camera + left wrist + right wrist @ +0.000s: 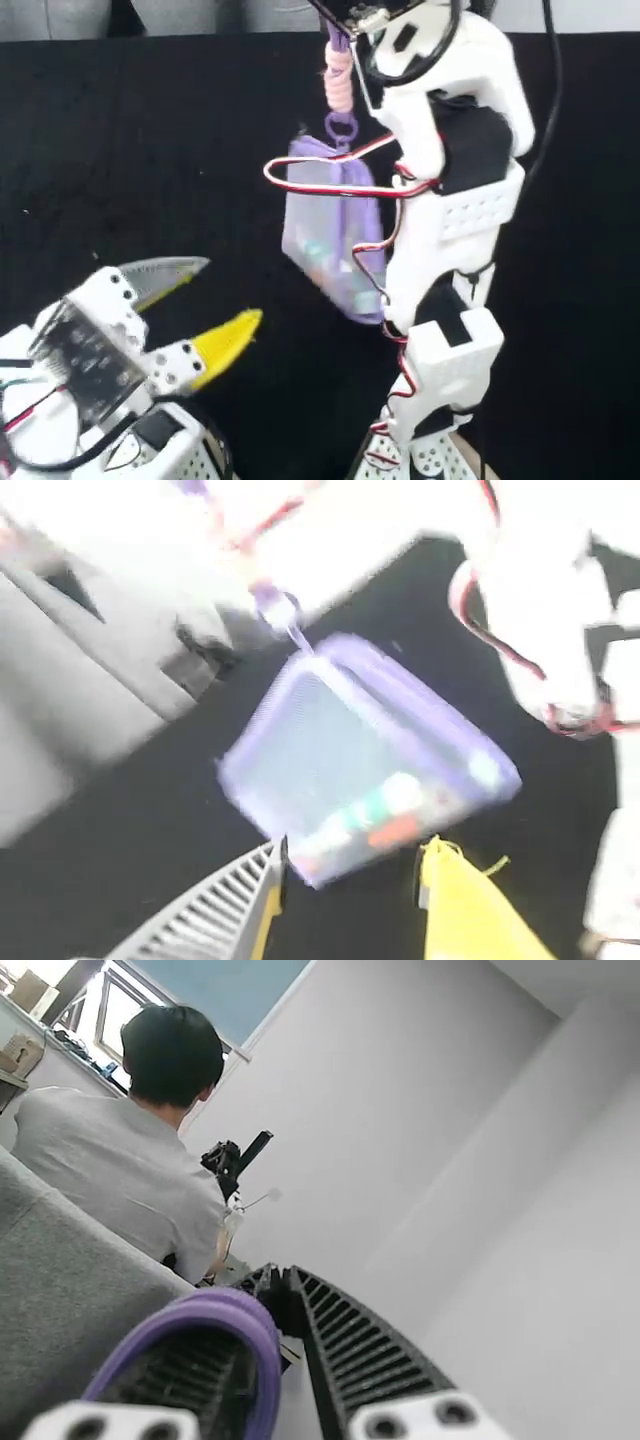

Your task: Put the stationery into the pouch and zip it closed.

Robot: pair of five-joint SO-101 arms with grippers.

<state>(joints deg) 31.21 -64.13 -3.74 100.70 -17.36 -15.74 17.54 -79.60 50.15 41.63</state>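
Two grippers: the right gripper (pixel 283 1285) clamps the purple strap (pixel 215 1310), so the wide-open left gripper (pixel 232 290) should pinch the dangling pouch (pixel 325 215) (low corner, gently) to steady zipping.

Translucent purple pouch (pixel 322 238) hanging under my right gripper (pixel 280 1278) by its purple loop (pixel 200 1305), coloured stationery (pixel 375 815) inside at its low end, my left gripper (pixel 232 290) near it, apart.

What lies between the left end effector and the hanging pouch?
Nothing: in the high view, that stretch between left end effector and pouch is bare black table.
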